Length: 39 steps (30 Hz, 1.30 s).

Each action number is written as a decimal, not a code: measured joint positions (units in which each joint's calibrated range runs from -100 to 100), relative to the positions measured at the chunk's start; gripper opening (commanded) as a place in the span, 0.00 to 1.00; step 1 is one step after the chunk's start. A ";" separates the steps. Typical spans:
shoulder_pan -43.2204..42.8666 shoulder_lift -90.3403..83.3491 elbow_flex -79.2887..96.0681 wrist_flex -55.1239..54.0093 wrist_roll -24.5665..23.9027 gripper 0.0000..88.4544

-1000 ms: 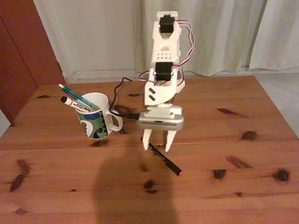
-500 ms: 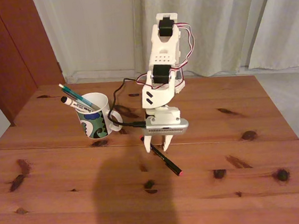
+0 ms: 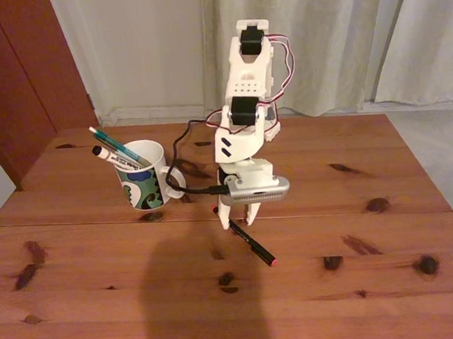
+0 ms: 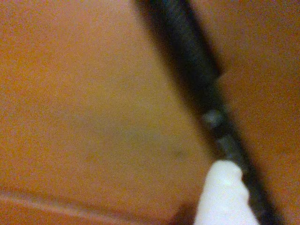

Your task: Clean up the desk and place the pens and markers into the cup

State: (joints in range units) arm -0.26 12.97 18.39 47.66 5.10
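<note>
Fixed view: two pens in cup point(image 3: 145, 178), one black pen point(image 3: 250, 242) on desk point(image 3: 344, 287).

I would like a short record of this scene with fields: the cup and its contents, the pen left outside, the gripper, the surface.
cup: white patterned mug, upright, left of the arm in the fixed view
in cup: teal pen and white marker
outside: black pen, lying flat on the desk
gripper: lowered over the black pen's upper end, fingers either side; grip not confirmed
wrist view: black pen close beside a white fingertip
</note>
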 measured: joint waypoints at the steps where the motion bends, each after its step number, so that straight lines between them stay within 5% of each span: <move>1: -0.07 0.00 0.93 0.00 0.15 0.19; 24: 4.03 2.63 3.65 -0.08 3.76 0.18; 30: 4.47 2.88 3.57 -0.08 4.05 0.00; 39: 4.62 2.88 3.57 -0.17 4.05 0.01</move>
State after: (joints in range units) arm 4.36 15.85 21.95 47.49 9.16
